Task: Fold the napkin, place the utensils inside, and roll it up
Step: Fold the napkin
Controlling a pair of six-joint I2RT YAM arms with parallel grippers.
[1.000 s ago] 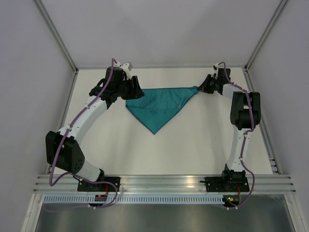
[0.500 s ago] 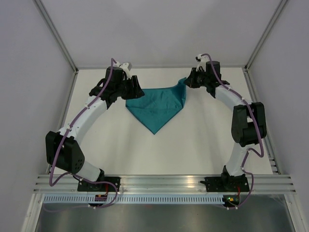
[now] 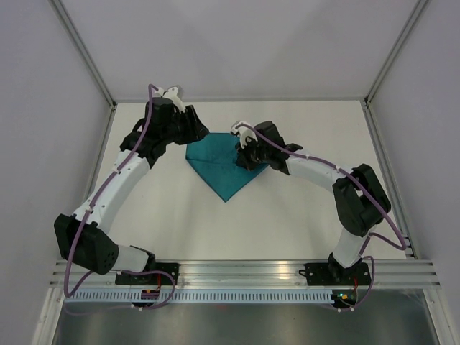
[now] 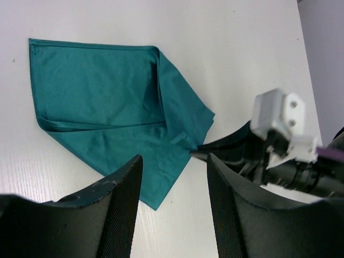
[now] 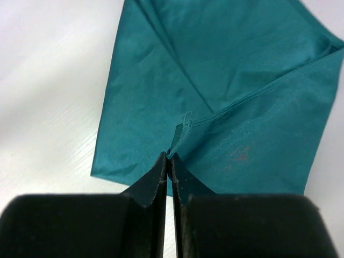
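Observation:
The teal napkin (image 3: 219,175) lies partly folded on the white table, its lower tip pointing toward the arms. My right gripper (image 3: 245,154) is shut on the napkin's right corner and holds it over the middle of the cloth. In the right wrist view the pinched hem corner (image 5: 177,137) rises from the closed fingertips of my right gripper (image 5: 169,157), above the napkin (image 5: 215,70). My left gripper (image 3: 198,136) stands open by the cloth's back left edge. In its own view my left gripper (image 4: 174,162) has the napkin's lower tip showing between its fingers, with bare table below it. The utensils are out of view.
The white table (image 3: 302,215) is closed in by grey walls with metal posts at the back corners. An aluminium rail (image 3: 244,272) carrying both arm bases runs along the near edge. The right arm's wrist (image 4: 279,115) shows at the right of the left wrist view.
My right gripper has carried the napkin's right corner leftward, folding it over the cloth. The left gripper has drawn back a little toward the far left.

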